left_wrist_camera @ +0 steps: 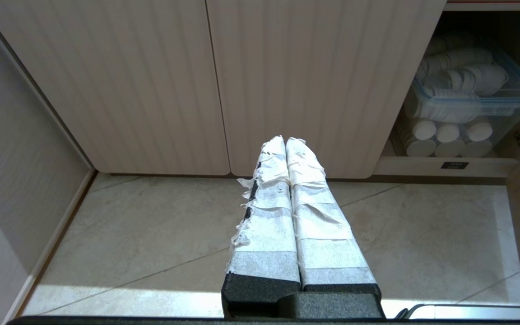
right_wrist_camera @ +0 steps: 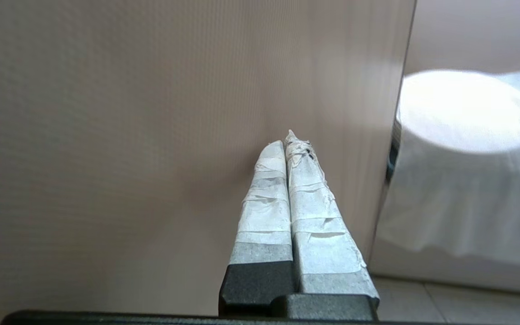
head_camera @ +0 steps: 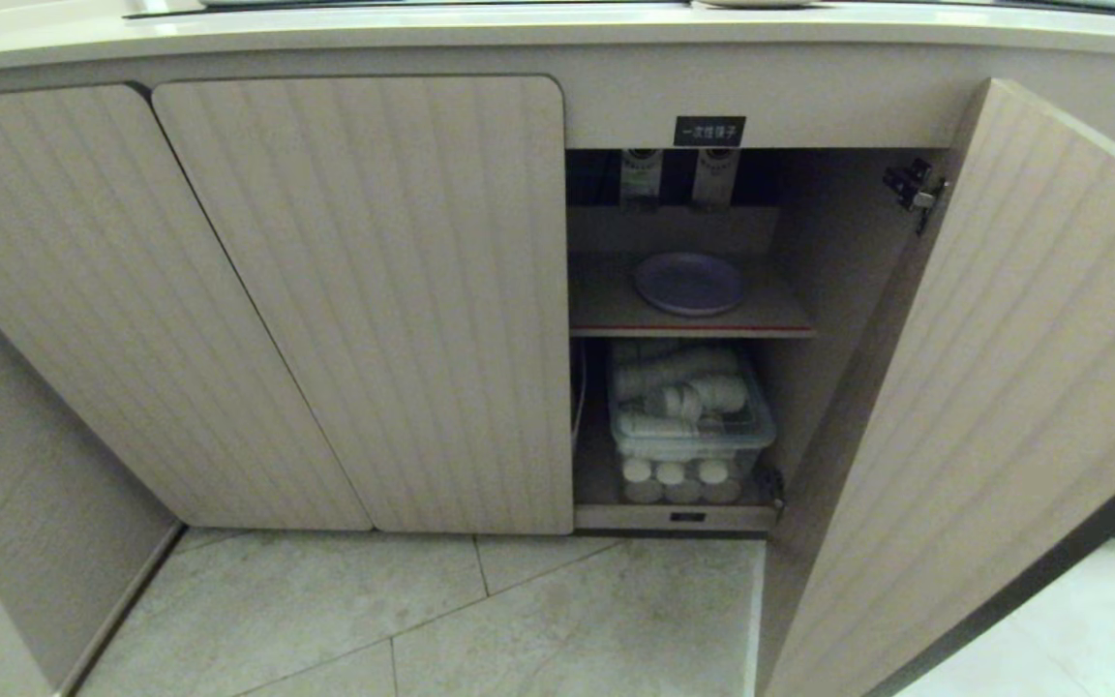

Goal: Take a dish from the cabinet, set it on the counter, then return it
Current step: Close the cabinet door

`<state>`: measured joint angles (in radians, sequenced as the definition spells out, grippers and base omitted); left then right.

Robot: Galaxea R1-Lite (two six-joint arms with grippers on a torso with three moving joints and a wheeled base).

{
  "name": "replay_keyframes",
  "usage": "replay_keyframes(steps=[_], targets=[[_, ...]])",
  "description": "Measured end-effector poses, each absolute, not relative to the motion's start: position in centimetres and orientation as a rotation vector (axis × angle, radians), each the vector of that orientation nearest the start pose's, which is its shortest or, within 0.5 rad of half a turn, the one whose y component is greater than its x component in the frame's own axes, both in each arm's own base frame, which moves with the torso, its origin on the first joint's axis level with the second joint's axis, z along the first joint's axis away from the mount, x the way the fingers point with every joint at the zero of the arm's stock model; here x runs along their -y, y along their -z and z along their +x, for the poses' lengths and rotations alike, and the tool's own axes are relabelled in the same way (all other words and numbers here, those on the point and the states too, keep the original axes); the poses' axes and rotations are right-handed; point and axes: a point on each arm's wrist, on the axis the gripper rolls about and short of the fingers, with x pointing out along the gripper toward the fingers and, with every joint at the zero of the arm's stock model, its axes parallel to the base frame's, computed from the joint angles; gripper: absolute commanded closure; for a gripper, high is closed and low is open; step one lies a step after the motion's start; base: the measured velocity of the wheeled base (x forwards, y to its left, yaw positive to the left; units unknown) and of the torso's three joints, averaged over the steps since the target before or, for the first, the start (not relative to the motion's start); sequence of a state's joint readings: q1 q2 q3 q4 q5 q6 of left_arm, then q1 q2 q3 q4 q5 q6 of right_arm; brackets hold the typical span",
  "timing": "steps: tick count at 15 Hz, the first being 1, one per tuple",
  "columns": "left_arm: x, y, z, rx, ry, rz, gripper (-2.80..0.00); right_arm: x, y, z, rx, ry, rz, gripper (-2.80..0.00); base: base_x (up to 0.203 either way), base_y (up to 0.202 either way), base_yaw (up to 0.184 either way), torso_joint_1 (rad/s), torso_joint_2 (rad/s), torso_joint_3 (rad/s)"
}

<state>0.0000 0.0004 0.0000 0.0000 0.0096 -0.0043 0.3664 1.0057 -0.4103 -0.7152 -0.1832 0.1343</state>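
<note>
The lavender dish (head_camera: 689, 283) lies flat on the inner shelf (head_camera: 780, 318) of the cabinet (head_camera: 364, 290), whose right door (head_camera: 1012, 387) stands swung open. The cream counter (head_camera: 519, 29) runs along the top of the head view. Neither gripper shows in the head view. My right gripper (right_wrist_camera: 287, 141) is shut with nothing in it, its taped tips close in front of a ribbed beige door panel (right_wrist_camera: 151, 135). Parked low over the floor, my left gripper (left_wrist_camera: 285, 141) is shut and empty and points at the closed doors (left_wrist_camera: 151, 81).
A clear bin (head_camera: 688, 416) of white cups fills the lower compartment; the left wrist view shows this bin (left_wrist_camera: 467, 90) too. A black label (head_camera: 709, 131) sits above the opening. Grey floor tiles (head_camera: 519, 620) lie in front. A white cloth-covered round thing (right_wrist_camera: 463, 117) stands past the door's edge.
</note>
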Motion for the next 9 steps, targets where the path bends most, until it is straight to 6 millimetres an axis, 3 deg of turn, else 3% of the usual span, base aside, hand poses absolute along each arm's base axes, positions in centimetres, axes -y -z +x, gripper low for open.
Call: replay_keyframes(steps=[9], targets=[[0.0,-7.5,-2.3,0.0,-0.009,-0.004,0.0,-6.4,-25.3,17.8,0.147,-0.187,0.172,0.0,0.0,0.0,0.0,0.0,0.0,0.0]])
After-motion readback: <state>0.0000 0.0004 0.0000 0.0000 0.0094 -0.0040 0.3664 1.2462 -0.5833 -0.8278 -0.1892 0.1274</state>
